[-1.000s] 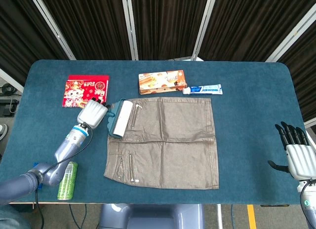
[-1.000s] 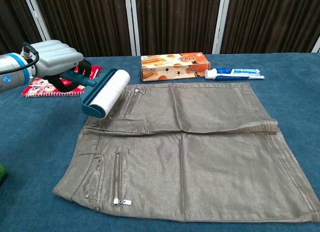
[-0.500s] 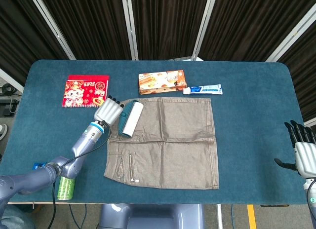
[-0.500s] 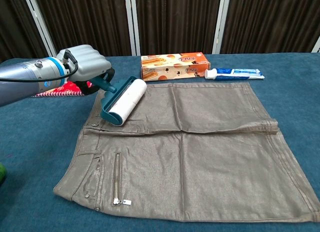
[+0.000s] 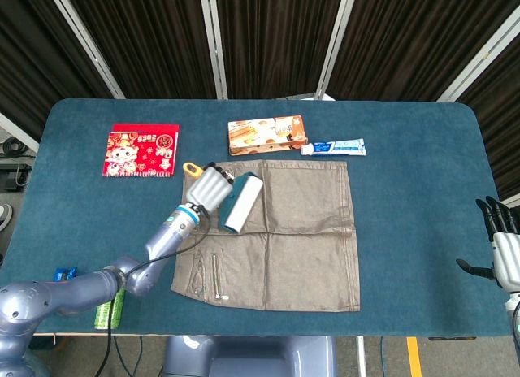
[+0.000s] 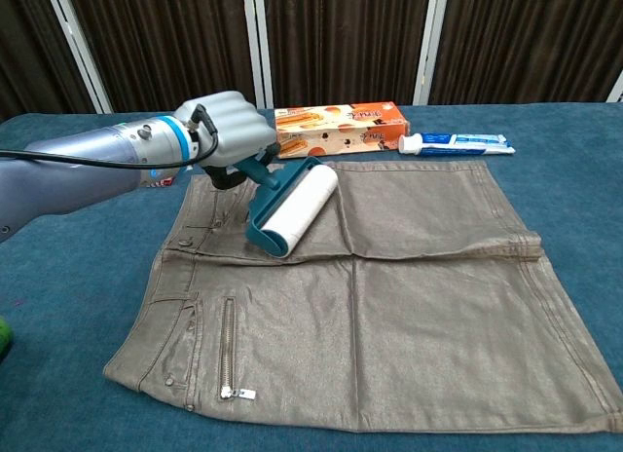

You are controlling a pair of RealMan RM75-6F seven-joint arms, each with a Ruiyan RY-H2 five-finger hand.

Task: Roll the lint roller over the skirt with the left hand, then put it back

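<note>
**Lint roller resting on the upper left part of the skirt**

Beyond the skirt lie a snack box and a toothpaste tube; a red booklet sits off the skirt's upper left corner, and a green can near its lower left corner. The left hand clenches the lint roller by its handle. The roller's long axis runs diagonally across the skirt. The right hand, well apart from the skirt, holds nothing, fingers spread.
</note>
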